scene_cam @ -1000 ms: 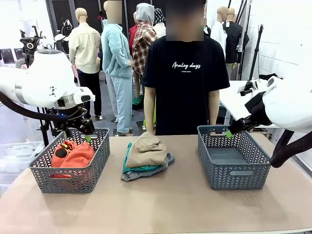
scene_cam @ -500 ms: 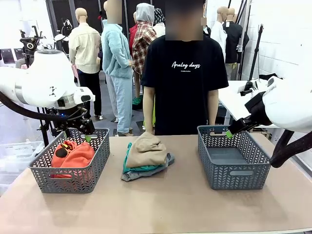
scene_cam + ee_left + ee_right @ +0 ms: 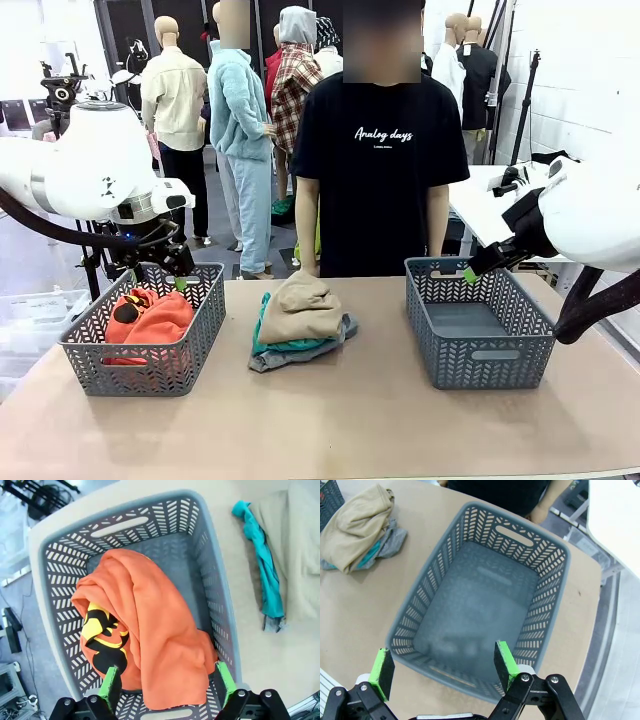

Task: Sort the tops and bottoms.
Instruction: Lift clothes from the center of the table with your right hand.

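Observation:
An orange-red garment (image 3: pixel 148 318) with a yellow and black print lies in the left grey basket (image 3: pixel 200 320); the left wrist view shows the orange-red garment (image 3: pixel 150 630) from above. My left gripper (image 3: pixel 158 277) hovers open over that basket, its pads (image 3: pixel 110 682) empty. A tan-beige garment (image 3: pixel 298 305) tops a pile at the table's middle, over a teal-green one (image 3: pixel 268 340) and a grey one (image 3: pixel 320 350). My right gripper (image 3: pixel 442 667) hangs open above the empty right basket (image 3: pixel 480 355).
A person in a black printed T-shirt (image 3: pixel 380 160) stands at the far edge behind the pile. Bare brown tabletop (image 3: pixel 330 420) spreads in front of the baskets. A white table (image 3: pixel 490 205) stands off to the right.

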`<state>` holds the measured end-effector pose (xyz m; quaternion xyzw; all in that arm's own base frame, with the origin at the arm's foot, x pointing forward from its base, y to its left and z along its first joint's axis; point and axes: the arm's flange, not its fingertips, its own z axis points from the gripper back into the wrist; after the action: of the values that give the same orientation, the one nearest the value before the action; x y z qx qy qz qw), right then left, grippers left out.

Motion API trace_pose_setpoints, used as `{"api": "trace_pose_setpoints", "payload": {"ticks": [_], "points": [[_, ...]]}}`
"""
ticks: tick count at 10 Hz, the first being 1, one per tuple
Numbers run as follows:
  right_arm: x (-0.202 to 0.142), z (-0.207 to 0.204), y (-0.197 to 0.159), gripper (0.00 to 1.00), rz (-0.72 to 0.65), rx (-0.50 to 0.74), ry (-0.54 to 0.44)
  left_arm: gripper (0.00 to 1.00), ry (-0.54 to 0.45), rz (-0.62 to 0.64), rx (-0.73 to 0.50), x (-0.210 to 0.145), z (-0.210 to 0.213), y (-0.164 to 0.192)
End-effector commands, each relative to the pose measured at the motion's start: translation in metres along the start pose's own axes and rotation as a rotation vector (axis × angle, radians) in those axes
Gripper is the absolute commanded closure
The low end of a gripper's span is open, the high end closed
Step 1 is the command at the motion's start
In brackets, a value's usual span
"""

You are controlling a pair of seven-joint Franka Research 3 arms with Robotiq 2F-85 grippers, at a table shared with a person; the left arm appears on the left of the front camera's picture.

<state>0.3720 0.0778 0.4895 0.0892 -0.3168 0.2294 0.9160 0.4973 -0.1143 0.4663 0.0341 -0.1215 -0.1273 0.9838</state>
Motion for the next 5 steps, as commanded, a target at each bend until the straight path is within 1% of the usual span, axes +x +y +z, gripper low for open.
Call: {"api": "trace_pose_setpoints", "payload": {"ticks": [1, 2, 3, 4, 5], "points": [[0.000, -0.002, 0.000, 0.00, -0.008, 0.013, -0.006, 0.04, -0.124, -0.031, 0.020, -0.028, 0.037, -0.005], [0.000, -0.002, 0.000, 0.00, -0.008, 0.013, -0.006, 0.04, -0.216, -0.074, 0.086, -0.049, 0.074, -0.008], [0.000, -0.002, 0.000, 0.00, -0.008, 0.013, -0.006, 0.04, -0.290, -0.171, 0.091, -0.070, 0.112, -0.011], [0.000, -0.002, 0.000, 0.00, -0.008, 0.013, -0.006, 0.04, -0.343, -0.238, 0.048, -0.089, 0.137, -0.013], [0.000, -0.002, 0.000, 0.00, -0.008, 0.013, -0.006, 0.04, -0.352, -0.293, 0.023, -0.108, 0.156, -0.012]]}}
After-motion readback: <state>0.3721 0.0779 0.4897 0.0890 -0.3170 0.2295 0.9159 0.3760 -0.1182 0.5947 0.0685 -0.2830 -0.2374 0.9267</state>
